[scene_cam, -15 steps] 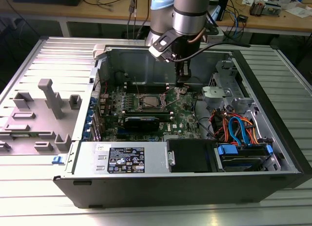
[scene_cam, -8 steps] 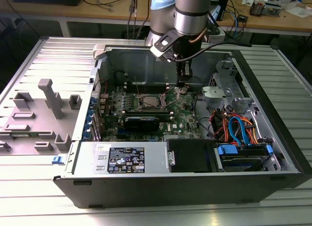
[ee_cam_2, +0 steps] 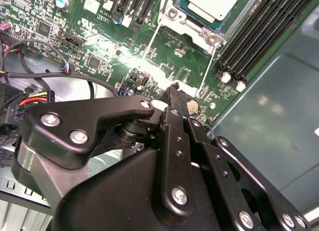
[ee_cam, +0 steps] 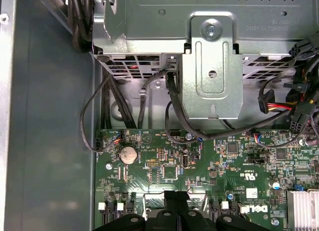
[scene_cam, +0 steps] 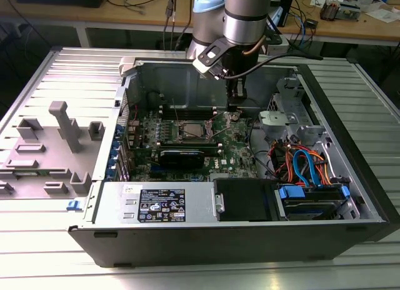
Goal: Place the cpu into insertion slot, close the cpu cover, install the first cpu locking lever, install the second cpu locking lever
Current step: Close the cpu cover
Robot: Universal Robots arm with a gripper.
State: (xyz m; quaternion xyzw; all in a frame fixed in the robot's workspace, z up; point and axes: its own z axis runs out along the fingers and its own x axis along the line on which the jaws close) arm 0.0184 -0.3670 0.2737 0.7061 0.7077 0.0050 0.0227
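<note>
Gripper: jaws drawn together, nothing held.
Cpu: seated in the insertion slot; judged light, rigid, fragile underneath.
Hold: best taken by its edges.

Arm vertical, tool pointing down w/ fingers pressed together.

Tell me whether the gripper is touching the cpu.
Apart. In the second wrist view a stretch of green circuit board lies between the tip of the gripper and the cpu.
</note>
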